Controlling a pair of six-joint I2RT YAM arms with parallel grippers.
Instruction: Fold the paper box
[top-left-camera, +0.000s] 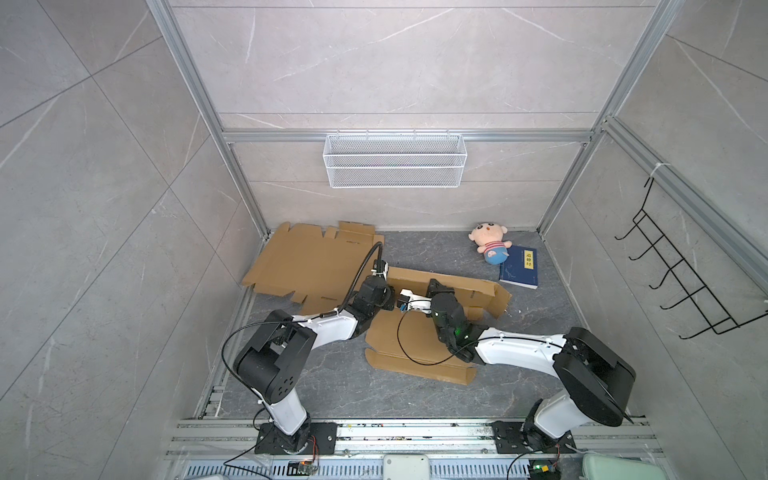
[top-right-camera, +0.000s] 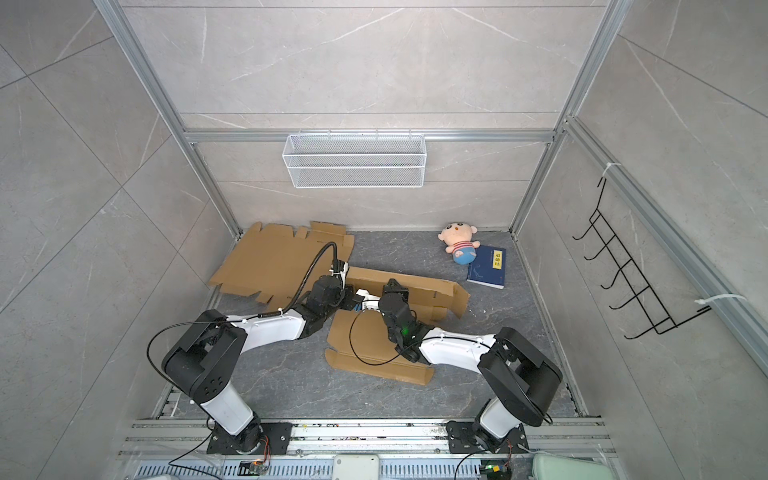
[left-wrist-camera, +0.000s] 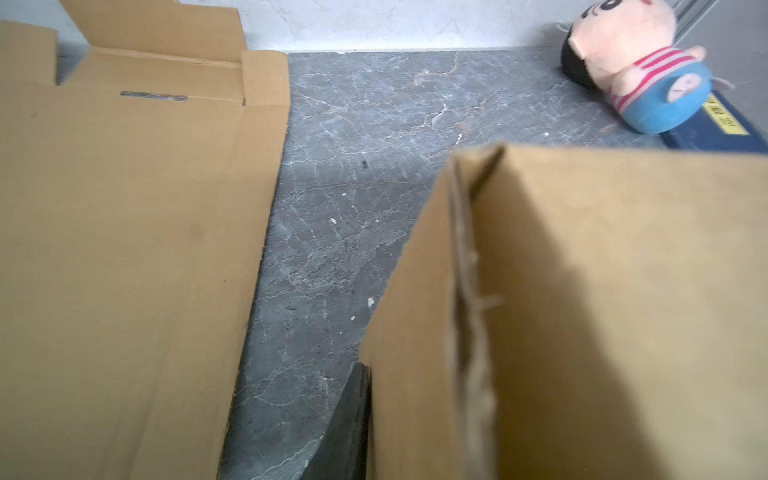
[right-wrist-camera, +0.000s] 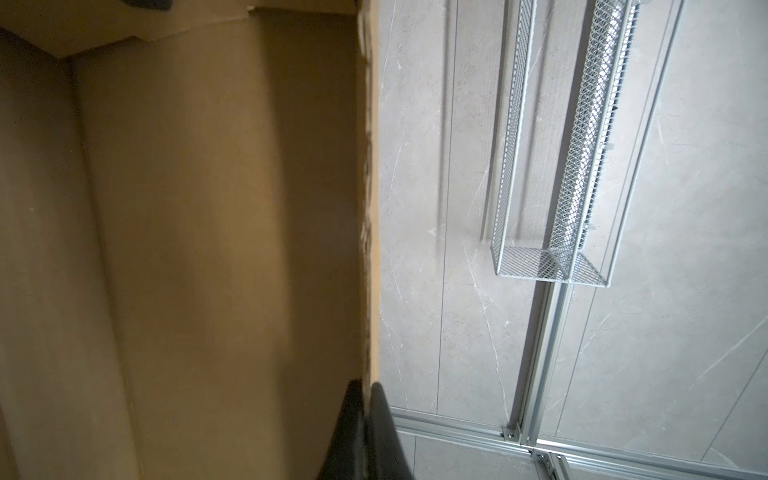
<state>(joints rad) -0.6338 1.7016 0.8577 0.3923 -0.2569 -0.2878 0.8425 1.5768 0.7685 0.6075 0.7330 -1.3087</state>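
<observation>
Though unclear overhead, right gripper (right-wrist-camera: 365, 384) pinches paper box (right-wrist-camera: 208, 208) edge.

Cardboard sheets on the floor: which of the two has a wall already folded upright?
The middle sheet: its far wall stands upright, pinched by the right claw. The back-left corner sheet lies unfolded.

Brown paper box (top-left-camera: 465, 284), grey white-veined bench (top-left-camera: 436, 253), navy book (top-left-camera: 517, 274) with yellow label (top-left-camera: 528, 257), doll (top-left-camera: 490, 245) in pink stripes and blue.
</observation>
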